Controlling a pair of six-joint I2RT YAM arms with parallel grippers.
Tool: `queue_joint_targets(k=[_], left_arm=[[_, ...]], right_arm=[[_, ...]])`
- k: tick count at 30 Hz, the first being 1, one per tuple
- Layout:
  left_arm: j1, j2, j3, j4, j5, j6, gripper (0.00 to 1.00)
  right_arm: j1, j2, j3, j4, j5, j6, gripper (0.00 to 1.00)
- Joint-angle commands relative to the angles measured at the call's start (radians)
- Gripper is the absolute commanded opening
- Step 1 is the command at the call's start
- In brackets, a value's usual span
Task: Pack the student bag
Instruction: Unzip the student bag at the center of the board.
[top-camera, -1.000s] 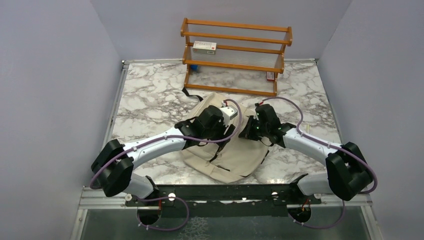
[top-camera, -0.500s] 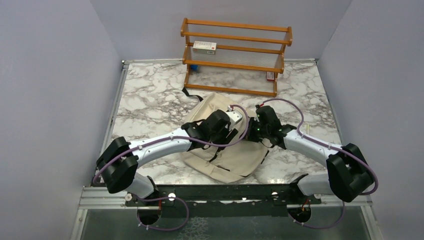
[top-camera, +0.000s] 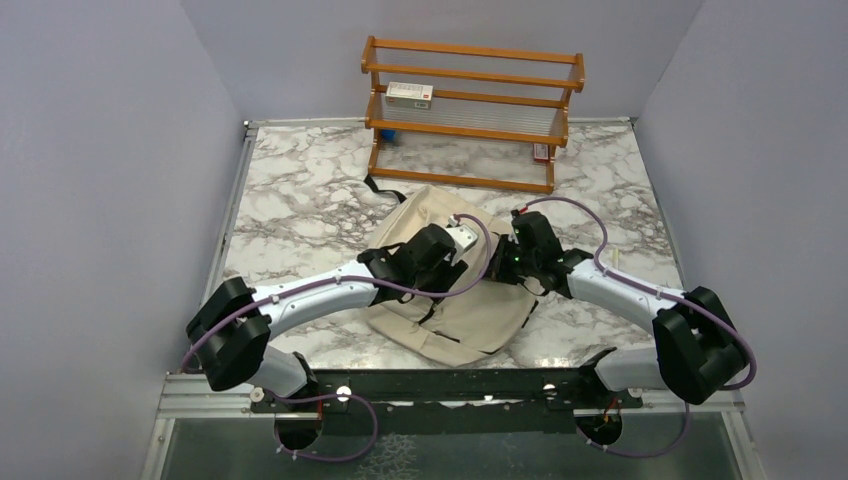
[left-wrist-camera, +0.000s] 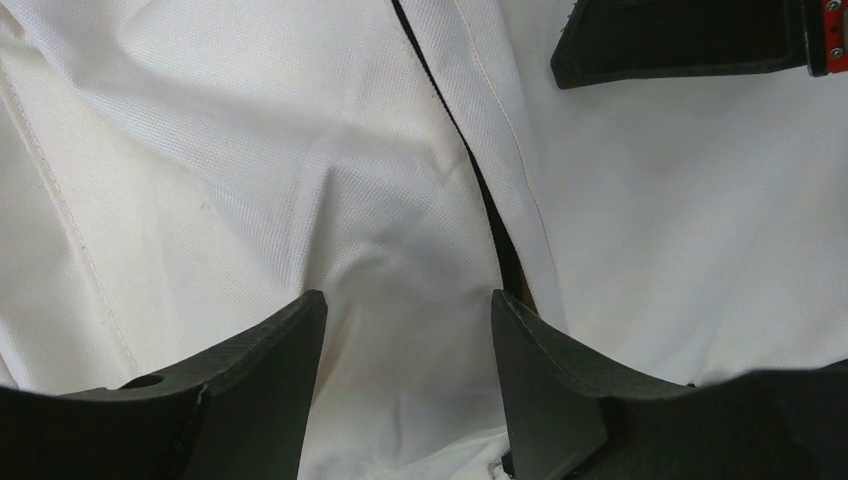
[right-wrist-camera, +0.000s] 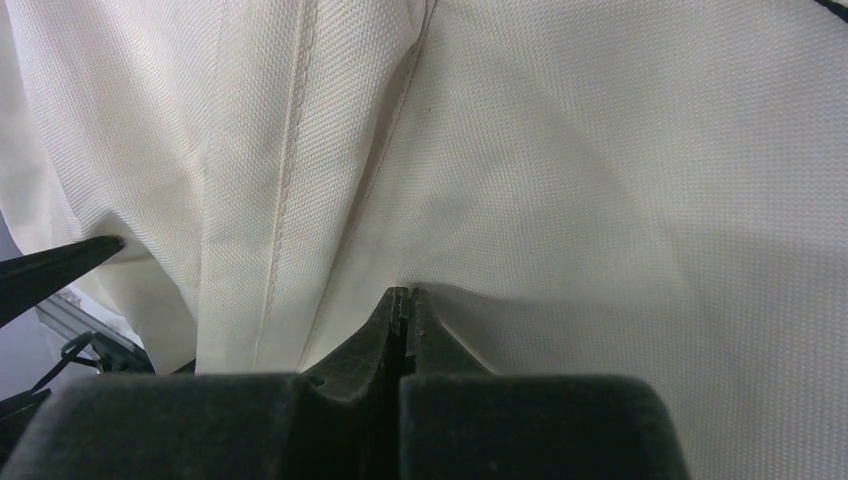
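Observation:
The student bag (top-camera: 470, 320), cream canvas with black straps, lies flat in the middle of the marble table. My left gripper (top-camera: 445, 255) hovers just over its upper part. In the left wrist view the gripper (left-wrist-camera: 408, 330) is open, with canvas (left-wrist-camera: 250, 150) and a black zipper line (left-wrist-camera: 480, 180) between and beyond its fingers. My right gripper (top-camera: 497, 262) sits at the bag's right upper part. In the right wrist view it (right-wrist-camera: 402, 292) is shut, its tips pinching a pucker of the canvas (right-wrist-camera: 600, 150). The right gripper's finger (left-wrist-camera: 690, 40) shows at the top of the left wrist view.
A wooden rack (top-camera: 470, 110) stands at the back of the table with a white box (top-camera: 409, 94) on its shelf, a small blue thing (top-camera: 388, 133) and a small red-white thing (top-camera: 541, 152). A black strap end (top-camera: 375, 185) lies behind the bag. Grey walls stand on three sides.
My left gripper has shifted only slightly and come a little lower over the bag. The right gripper has stayed in place.

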Motion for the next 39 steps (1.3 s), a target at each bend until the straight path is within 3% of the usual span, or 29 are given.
queue_joint_targets(k=[1, 6, 14, 21, 24, 27, 32, 39], left_arm=[[-0.002, -0.034, -0.01, -0.012, -0.003, -0.001, 0.63], [-0.038, -0.017, 0.008, -0.009, -0.03, -0.003, 0.69], [-0.078, 0.038, 0.027, -0.01, -0.11, 0.038, 0.69], [-0.079, 0.06, 0.038, -0.026, -0.216, 0.058, 0.37], [-0.079, 0.051, 0.049, -0.032, -0.255, 0.058, 0.3], [-0.079, 0.03, 0.054, -0.029, -0.284, 0.054, 0.28], [-0.079, -0.014, 0.049, 0.002, -0.334, 0.007, 0.19], [-0.065, -0.086, 0.004, 0.051, -0.382, -0.1, 0.03]], right_arm=[[0.003, -0.018, -0.01, 0.013, 0.003, -0.002, 0.01], [0.004, -0.014, -0.008, 0.018, -0.001, -0.002, 0.0], [0.004, -0.031, -0.014, 0.005, 0.011, 0.001, 0.01], [0.003, -0.081, -0.023, -0.022, 0.077, 0.015, 0.03], [0.003, -0.102, -0.018, -0.049, 0.129, 0.032, 0.13], [0.003, -0.133, -0.013, -0.086, 0.204, 0.053, 0.15], [0.004, -0.217, -0.007, -0.178, 0.368, 0.101, 0.46], [-0.021, -0.269, 0.044, -0.354, 0.617, 0.099, 0.69]])
